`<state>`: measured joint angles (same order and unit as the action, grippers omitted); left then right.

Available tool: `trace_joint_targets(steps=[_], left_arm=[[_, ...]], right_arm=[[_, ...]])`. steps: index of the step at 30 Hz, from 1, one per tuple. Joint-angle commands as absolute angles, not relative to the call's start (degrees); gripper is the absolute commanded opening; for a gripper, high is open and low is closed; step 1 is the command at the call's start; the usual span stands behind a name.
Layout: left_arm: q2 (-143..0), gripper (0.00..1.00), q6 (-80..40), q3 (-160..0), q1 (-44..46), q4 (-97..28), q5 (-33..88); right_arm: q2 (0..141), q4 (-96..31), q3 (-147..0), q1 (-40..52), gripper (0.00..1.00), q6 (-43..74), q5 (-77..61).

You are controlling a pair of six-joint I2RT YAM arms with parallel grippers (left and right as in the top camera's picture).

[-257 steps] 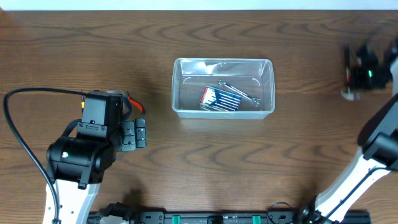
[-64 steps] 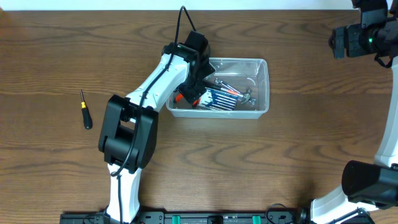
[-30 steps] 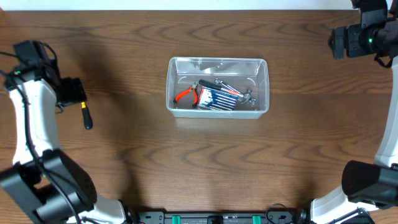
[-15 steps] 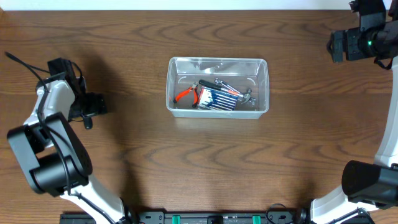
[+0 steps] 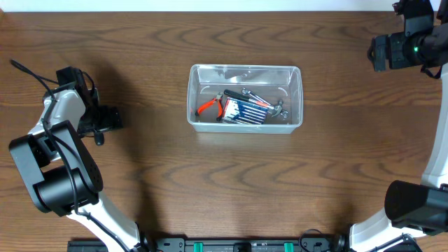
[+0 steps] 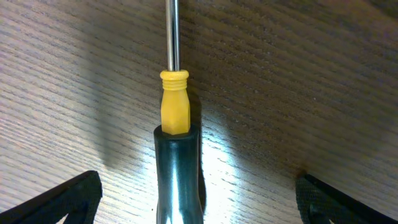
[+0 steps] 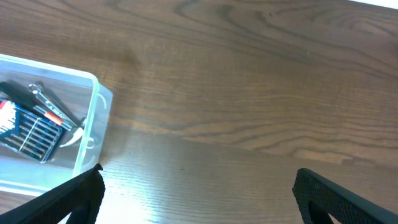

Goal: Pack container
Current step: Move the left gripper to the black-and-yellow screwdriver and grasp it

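The clear plastic container (image 5: 244,70) sits at the table's middle back and holds orange-handled pliers (image 5: 208,107), a blue case of bits (image 5: 246,111) and metal wrenches (image 5: 264,102). Its right end shows in the right wrist view (image 7: 87,140). A screwdriver with a black and yellow handle (image 6: 176,143) lies on the wood at far left. My left gripper (image 6: 196,202) is open and straddles the handle, its fingers apart from it on both sides. In the overhead view it sits over the screwdriver (image 5: 99,137). My right gripper (image 7: 198,199) is open and empty, high at the back right.
The dark wood table (image 5: 245,182) carries nothing else in view. The left arm's cable (image 5: 28,72) loops near the far left edge. The right arm (image 5: 409,45) hangs over the back right corner.
My left arm has left the container, swung to the far left and settled over the screwdriver. The pliers now lie in the container. The right arm has risen and opened its gripper.
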<state>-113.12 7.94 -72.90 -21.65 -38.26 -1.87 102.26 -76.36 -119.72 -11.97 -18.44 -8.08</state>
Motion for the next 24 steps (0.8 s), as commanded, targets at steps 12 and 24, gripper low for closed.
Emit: trace_joint_targets(steps=[12,24], left_arm=[[-116.1,0.99,9.0,-72.4,-24.5,-37.4,1.1],[-116.1,0.78,8.9,-72.4,-25.0,-37.4,1.1]], right_arm=[[101.6,-78.0,-120.0,-12.0,0.99,-19.0,-5.7],[101.6,-78.6,-120.0,-12.0,0.99,-19.4,-5.8]])
